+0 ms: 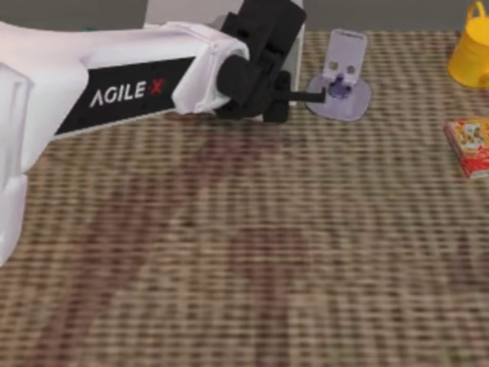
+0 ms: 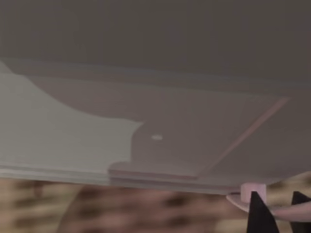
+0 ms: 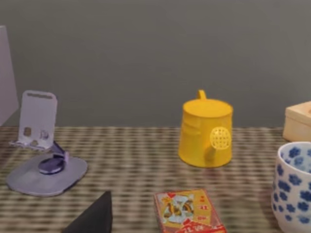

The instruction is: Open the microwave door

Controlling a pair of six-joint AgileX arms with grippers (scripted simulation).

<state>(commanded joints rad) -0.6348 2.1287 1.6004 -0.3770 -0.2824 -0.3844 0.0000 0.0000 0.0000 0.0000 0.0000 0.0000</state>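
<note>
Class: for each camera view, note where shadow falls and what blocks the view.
Top view: the left arm's shadow streaks the table, the arm hiding most of the microwave, left gripper by the phone stand; right arm outside this view. Left wrist view: microwave fills it, partly shaded. Right wrist view: evenly lit, watering can unobstructed.

The desk point(image 1: 252, 260) wears a coarse woven cover, like rough matting in brown and tan, with a matt look. The left arm point(image 1: 99, 84) has a smooth white shell of glossy plastic and a black band, and its left pincer point(image 1: 325, 95) is matt black. The microwave door point(image 2: 160, 131) looks smooth and flat, pale grey with a frosted pane. The phone stand point(image 3: 41, 155) is smooth lilac plastic. The yellow watering can point(image 3: 205, 133) has a smooth, slightly shiny skin. The card pack point(image 3: 187, 211) looks like printed paper. The cup point(image 3: 296, 179) looks like glazed white ceramic with blue flowers.
</note>
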